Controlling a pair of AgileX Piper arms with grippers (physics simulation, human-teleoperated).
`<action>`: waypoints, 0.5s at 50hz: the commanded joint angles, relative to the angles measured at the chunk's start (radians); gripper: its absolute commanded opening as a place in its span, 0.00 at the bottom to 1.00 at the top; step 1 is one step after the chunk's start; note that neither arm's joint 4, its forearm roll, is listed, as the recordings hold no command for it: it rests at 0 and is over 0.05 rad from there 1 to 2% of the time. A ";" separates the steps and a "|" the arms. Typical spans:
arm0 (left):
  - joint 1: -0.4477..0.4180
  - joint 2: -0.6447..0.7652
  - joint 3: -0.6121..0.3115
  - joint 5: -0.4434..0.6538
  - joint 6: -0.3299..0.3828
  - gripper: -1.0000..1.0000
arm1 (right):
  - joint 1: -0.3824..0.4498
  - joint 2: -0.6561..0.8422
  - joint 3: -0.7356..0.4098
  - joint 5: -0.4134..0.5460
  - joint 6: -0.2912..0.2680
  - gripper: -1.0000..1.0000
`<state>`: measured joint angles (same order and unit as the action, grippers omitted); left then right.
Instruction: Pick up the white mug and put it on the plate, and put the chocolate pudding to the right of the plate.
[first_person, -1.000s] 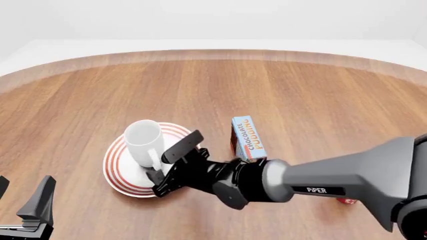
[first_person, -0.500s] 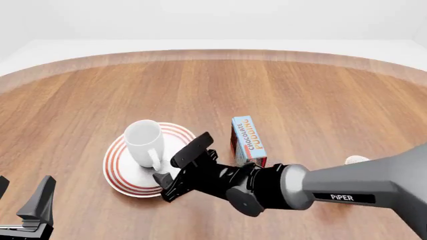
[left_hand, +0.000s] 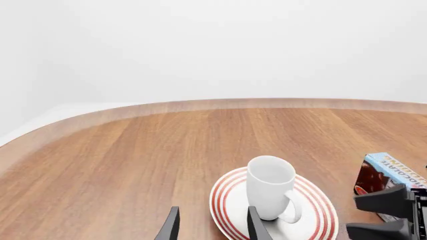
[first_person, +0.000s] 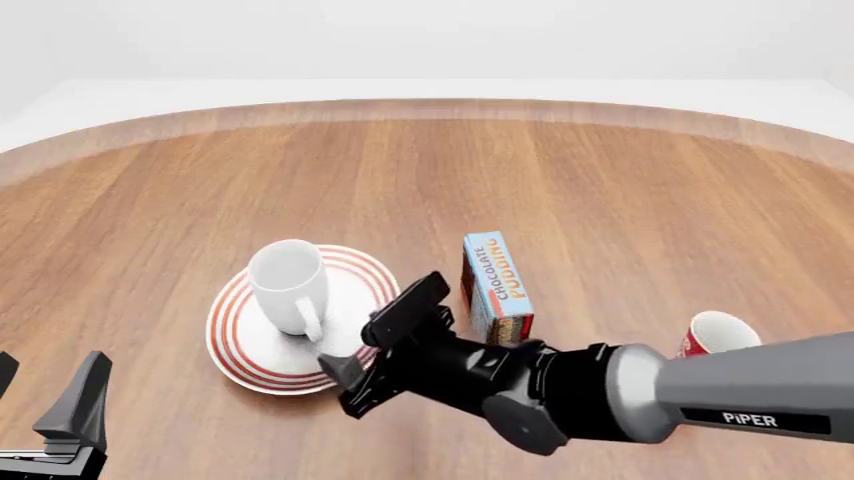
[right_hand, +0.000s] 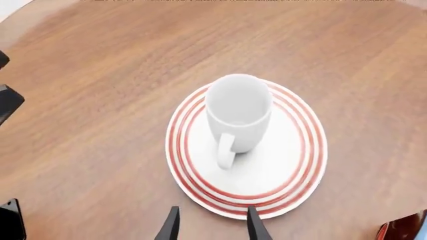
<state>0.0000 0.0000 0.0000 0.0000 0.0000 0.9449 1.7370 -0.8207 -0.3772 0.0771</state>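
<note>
Mug and plate sit together on the wooden desk (first_person: 601, 190): the white mug (first_person: 288, 285) stands upright on the plate (first_person: 240, 350), its handle toward the near side. The chocolate pudding (first_person: 497, 280) stands just right of the plate, its light-blue face up. A red mug (first_person: 710, 333) is farther right, partly hidden behind the right arm. The right end effector (first_person: 378, 342) hangs over the plate's near-right rim, fingers spread and holding nothing. The left end effector (first_person: 47, 400) waits at the near-left corner, fingers also spread, well apart from everything.
</note>
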 joint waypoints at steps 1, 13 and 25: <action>0.000 0.000 0.000 0.000 0.000 1.00 | 0.003 -0.056 0.063 -0.023 -0.001 1.00; 0.000 0.000 0.000 0.000 0.000 1.00 | -0.003 -0.119 0.123 -0.031 -0.012 1.00; 0.000 0.000 0.000 0.000 0.000 1.00 | -0.006 -0.172 0.170 -0.032 -0.025 1.00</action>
<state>0.0000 0.0000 0.0000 0.0000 0.0000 0.9420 1.6119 -0.6930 -0.4073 0.0623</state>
